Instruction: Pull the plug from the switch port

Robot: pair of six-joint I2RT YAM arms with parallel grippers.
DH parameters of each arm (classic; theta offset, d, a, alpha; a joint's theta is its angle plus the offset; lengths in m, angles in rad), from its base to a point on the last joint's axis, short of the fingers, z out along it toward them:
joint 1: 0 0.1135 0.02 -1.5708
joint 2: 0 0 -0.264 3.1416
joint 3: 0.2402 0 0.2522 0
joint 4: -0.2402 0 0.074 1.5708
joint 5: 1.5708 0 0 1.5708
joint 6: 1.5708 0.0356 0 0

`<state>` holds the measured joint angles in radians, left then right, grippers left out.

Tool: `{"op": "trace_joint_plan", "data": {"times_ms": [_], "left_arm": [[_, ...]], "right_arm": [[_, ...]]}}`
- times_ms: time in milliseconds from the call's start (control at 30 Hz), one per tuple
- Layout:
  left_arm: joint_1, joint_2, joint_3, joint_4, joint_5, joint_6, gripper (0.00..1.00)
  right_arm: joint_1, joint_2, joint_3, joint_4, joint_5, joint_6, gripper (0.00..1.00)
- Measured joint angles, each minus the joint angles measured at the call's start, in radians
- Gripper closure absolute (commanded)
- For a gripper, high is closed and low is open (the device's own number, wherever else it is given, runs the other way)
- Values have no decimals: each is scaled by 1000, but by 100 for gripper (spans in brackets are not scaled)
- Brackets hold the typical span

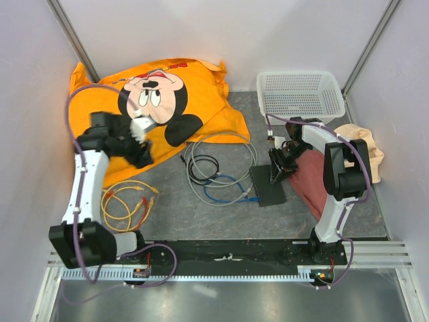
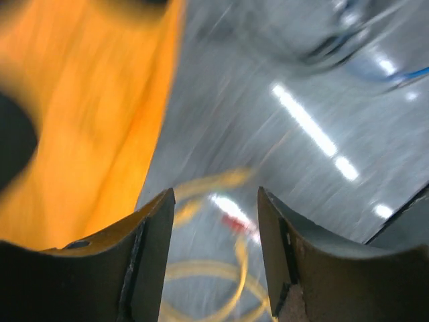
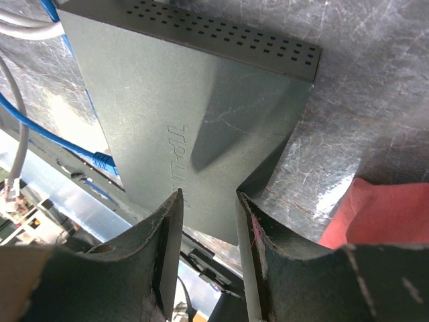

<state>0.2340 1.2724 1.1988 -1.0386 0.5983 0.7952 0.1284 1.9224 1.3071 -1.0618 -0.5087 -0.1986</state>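
Grey surface (image 1: 174, 221), centre right of the overhead view: the switch (image 1: 271, 188) lies flat with a blue cable (image 1: 224, 196) at its left edge. The right gripper (image 3: 206, 198), half-spread, bears on it, seemingly steadying it. The left gripper (image 2: 214, 201), spread and empty, hangs beside the orange cloth (image 1: 201, 87) at left.

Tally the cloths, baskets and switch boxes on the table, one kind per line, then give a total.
Cloths: 3 (orange cloth, red cloth, beige cloth)
White mesh basket: 1
Switch: 1
Total: 5
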Motion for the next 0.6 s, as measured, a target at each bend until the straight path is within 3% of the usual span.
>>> {"op": "trace_joint_plan", "data": {"times_ms": [100, 233, 467, 600], "left_arm": [[-315, -15, 47, 98, 68, -149, 43], [-553, 128, 104, 199, 141, -313, 45], [-730, 536, 183, 396, 266, -594, 46], [-785, 648, 184, 463, 311, -692, 49]], "right_arm": [[2, -19, -20, 14, 14, 0, 55], [5, -47, -45, 30, 40, -5, 55], [7, -99, -98, 76, 85, -19, 57], [7, -122, -120, 100, 88, -27, 61]]}}
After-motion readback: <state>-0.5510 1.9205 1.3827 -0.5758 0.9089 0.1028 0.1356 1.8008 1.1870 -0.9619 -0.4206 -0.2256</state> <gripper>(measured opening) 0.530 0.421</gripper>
